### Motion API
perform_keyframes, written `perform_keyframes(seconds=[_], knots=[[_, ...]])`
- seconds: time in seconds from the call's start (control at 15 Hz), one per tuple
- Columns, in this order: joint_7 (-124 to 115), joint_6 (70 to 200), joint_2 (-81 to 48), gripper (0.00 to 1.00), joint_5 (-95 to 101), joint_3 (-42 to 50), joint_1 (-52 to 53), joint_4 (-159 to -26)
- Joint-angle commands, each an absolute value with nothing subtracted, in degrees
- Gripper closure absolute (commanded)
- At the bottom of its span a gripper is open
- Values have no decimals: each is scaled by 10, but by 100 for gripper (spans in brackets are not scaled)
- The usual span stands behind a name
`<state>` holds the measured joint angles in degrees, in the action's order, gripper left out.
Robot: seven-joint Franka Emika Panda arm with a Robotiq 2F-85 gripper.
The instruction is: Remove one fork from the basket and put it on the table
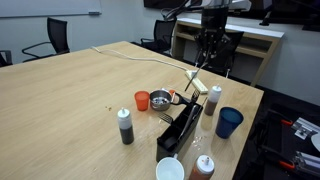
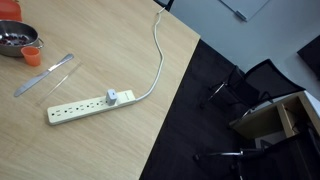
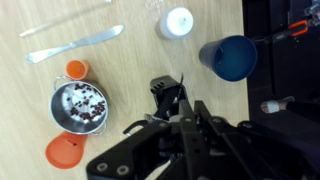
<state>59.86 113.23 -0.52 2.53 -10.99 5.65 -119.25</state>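
Note:
The black basket (image 1: 180, 128) stands on the wood-grain table (image 1: 70, 100) among bottles and cups, with fork tines sticking out of its far end. In the wrist view only its end (image 3: 165, 95) shows, just ahead of my fingers. A pale knife (image 1: 195, 80) lies flat on the table beyond the basket; it also shows in an exterior view (image 2: 45, 75) and in the wrist view (image 3: 75, 43). My gripper (image 1: 206, 66) hangs well above the table, over the basket's far end. Its fingers (image 3: 185, 105) look pressed together with a thin dark utensil between them.
Near the basket are a metal bowl (image 1: 160, 100), a red cup (image 1: 141, 100), a blue cup (image 1: 229, 122), a white bottle (image 1: 214, 98), a dark bottle (image 1: 126, 125) and a white cup (image 1: 170, 168). A power strip (image 2: 90, 105) with its cable lies further along. Chairs and a counter stand beyond the table edge.

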Motion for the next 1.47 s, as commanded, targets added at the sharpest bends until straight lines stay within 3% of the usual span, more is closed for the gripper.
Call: perform_keyframes(seconds=[0.0, 0.53, 1.4], knots=[[499, 1149, 12, 98, 122, -104, 72, -1186], [303, 1058, -14, 98, 294, -119, 105, -1141], [299, 836, -160, 98, 379, -134, 158, -1003]])
